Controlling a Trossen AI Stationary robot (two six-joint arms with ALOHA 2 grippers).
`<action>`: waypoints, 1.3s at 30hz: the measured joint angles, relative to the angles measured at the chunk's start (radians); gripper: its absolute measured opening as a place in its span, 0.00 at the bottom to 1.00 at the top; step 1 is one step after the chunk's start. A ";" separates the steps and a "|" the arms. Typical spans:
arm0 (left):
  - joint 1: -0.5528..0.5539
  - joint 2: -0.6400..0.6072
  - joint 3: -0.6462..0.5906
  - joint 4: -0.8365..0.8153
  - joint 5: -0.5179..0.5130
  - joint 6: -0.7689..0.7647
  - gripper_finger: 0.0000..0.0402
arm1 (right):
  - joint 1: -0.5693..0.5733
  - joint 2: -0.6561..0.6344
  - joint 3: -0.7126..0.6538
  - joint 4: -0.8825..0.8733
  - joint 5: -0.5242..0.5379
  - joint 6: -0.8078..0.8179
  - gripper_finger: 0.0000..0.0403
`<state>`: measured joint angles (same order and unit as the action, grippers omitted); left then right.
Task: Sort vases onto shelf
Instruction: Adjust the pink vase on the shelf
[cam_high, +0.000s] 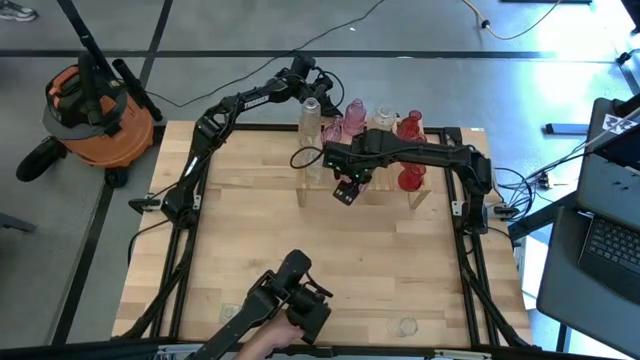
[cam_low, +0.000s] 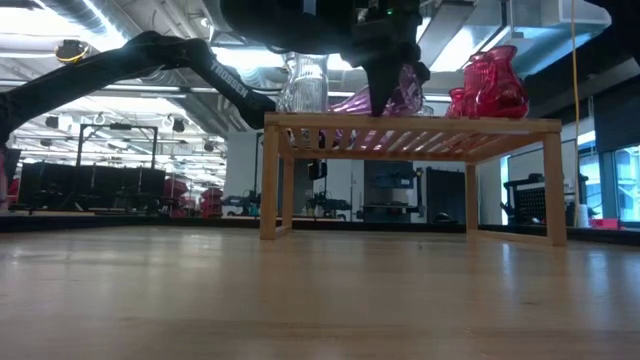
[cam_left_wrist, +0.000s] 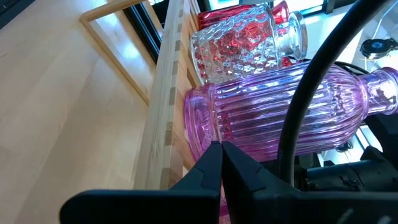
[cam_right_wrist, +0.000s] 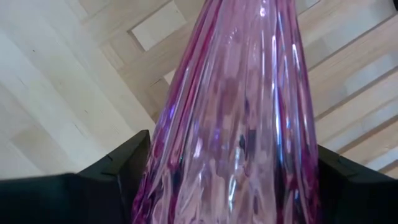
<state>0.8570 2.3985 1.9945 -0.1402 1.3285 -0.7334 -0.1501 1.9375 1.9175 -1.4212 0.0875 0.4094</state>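
Two dark fingers (cam_right_wrist: 127, 165) of my right gripper (cam_right_wrist: 227, 180) stand wide apart, one on each side of a twisted pink vase (cam_right_wrist: 233, 118); its glass fills the gap between them. Whether the pads press the glass I cannot tell. From above, my right gripper (cam_high: 352, 178) sits over the shelf (cam_high: 420, 192), reaching in from the right side of the table (cam_high: 260, 240). In the low view it hangs down in front of the pink glass on the shelf's (cam_low: 410, 125) top slats.

My left gripper (cam_left_wrist: 221, 163) has its fingertips pressed together, holding nothing. It is just beside a ribbed pink vase (cam_left_wrist: 273, 118), close to its base, at the edge of the wooden rack. Behind that stands a clear dimpled vase (cam_left_wrist: 239, 46), and behind it a red one (cam_left_wrist: 227, 15). From above, my left gripper (cam_high: 312, 82) is at the far left end of the shelf, by a tall clear bottle (cam_high: 309, 118).

Along the shelf's back row: pink, clear and red vases (cam_high: 385, 120), close together. A red vase (cam_high: 410, 178) stands nearer the front right. In the low view a red vase (cam_low: 490, 85) stands on the right of the top and a clear one (cam_low: 303, 85) on the left.

An orange shop vacuum (cam_high: 95, 110) sits on the floor left of the table.
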 joint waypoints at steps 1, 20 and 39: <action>0.000 0.000 0.000 0.000 0.000 0.000 0.00 | 0.000 0.000 0.000 0.000 -0.002 0.001 0.68; 0.000 0.000 0.000 -0.001 0.000 0.000 0.00 | 0.048 -0.131 0.006 -0.004 0.063 0.060 0.68; 0.010 0.000 0.000 -0.003 -0.002 0.002 0.00 | 0.371 -0.248 -0.212 0.304 0.848 0.468 0.68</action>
<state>0.8673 2.3985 1.9945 -0.1428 1.3266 -0.7319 0.2213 1.6895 1.7059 -1.1168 0.9352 0.8774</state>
